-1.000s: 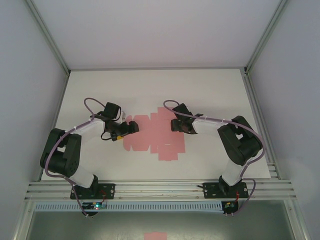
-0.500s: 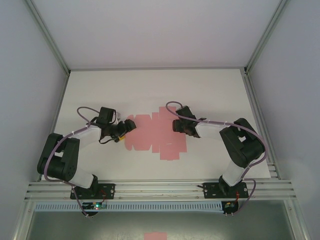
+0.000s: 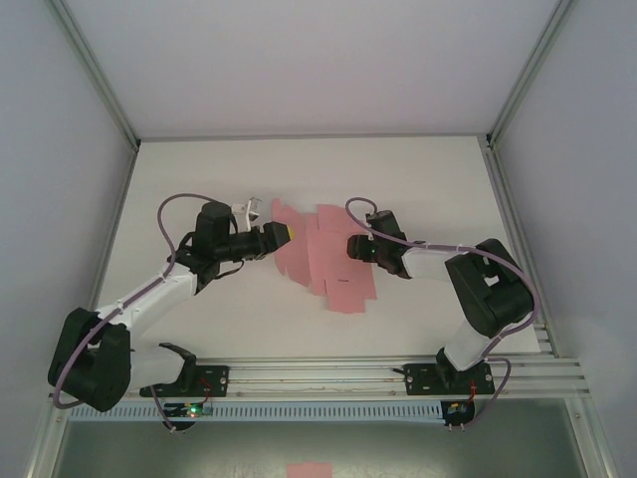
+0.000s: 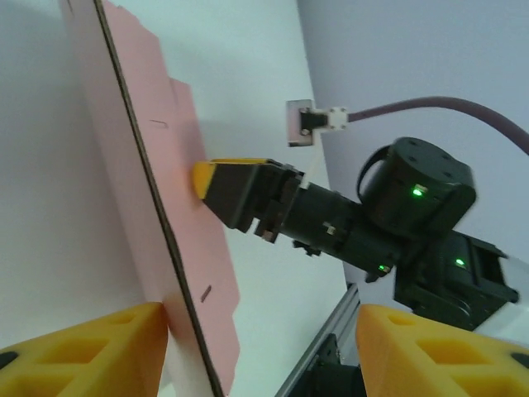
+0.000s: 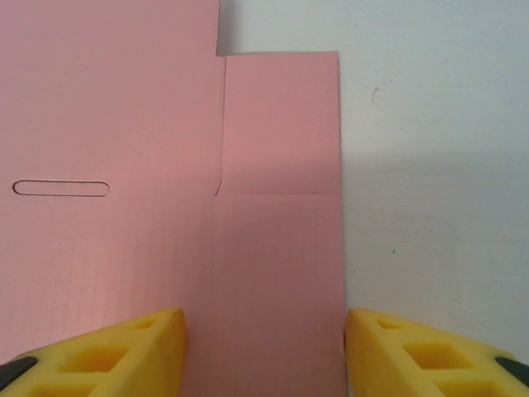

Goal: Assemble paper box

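Left tool (image 3: 283, 232), jaws apart, straddles the raised edge of the box sheet (image 3: 333, 267); close squarely before folding. Right tool (image 3: 355, 246), open too, should pin the middle flat.

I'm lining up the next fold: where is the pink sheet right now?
In the top view the sheet sits in the middle of the table, left jaws at its left edge, right jaws over its right half.

The paper box sheet (image 3: 323, 261) lies mid-frame on the desk (image 3: 428, 179); left fingers (image 3: 286, 231) meet its left edge, right fingers (image 3: 356, 246) sit over its right part.
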You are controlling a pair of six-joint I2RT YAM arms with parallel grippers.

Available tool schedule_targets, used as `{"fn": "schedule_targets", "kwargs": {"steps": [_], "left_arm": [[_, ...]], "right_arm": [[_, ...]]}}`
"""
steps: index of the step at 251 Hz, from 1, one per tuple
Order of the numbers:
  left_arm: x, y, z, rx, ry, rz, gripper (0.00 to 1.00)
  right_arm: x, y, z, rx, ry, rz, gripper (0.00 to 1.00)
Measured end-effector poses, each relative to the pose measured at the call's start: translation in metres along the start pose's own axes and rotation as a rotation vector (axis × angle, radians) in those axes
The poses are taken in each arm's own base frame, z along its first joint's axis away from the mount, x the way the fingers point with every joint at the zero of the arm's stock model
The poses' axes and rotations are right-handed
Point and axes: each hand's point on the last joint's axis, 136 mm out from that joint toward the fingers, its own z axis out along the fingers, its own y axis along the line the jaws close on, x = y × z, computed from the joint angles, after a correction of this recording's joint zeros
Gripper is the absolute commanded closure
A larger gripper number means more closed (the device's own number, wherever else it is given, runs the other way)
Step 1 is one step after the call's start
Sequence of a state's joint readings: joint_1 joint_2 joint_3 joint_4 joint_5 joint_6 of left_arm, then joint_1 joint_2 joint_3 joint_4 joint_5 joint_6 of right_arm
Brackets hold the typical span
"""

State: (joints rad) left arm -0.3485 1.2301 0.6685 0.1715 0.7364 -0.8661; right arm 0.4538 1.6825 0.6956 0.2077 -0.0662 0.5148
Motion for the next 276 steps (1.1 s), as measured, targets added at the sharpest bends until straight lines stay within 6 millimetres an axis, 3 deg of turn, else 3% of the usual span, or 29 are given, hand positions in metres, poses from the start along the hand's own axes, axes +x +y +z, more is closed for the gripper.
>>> {"fn": "schedule_targets", "kwargs": {"steps": [73, 105, 113, 170, 195, 227, 247, 276], "left_arm": [[0.004, 0.023, 0.003, -0.148, 0.047, -0.024, 0.71], [0.006, 0.032, 0.002, -0.262, 0.061, 0.007, 0.90], [0.006, 0.034, 0.002, -0.292, 0.066, 0.020, 1.00], [0.010, 0.047, 0.000, -0.405, 0.106, 0.130, 1.00], [0.011, 0.029, -0.002, -0.337, 0.110, 0.202, 1.00], [0.014, -0.016, -0.017, -0.171, 0.066, 0.339, 1.00], [0.016, -0.046, -0.032, -0.077, 0.016, 0.435, 1.00], [0.021, -0.084, -0.056, 0.046, -0.065, 0.556, 1.00]], "right_arm": [[-0.003, 0.002, -0.001, -0.053, -0.018, 0.017, 0.46], [-0.003, 0.003, -0.002, -0.062, -0.022, 0.017, 0.43], [-0.003, 0.003, -0.003, -0.066, -0.022, 0.017, 0.41], [0.009, 0.005, -0.025, -0.164, 0.022, 0.013, 0.23], [0.011, -0.005, -0.049, -0.221, 0.026, 0.052, 0.20], [-0.006, -0.012, -0.088, -0.334, -0.050, 0.093, 0.13], [-0.017, -0.005, -0.117, -0.422, -0.120, 0.073, 0.11], [-0.024, 0.022, -0.164, -0.568, -0.239, 0.000, 0.08]]}}
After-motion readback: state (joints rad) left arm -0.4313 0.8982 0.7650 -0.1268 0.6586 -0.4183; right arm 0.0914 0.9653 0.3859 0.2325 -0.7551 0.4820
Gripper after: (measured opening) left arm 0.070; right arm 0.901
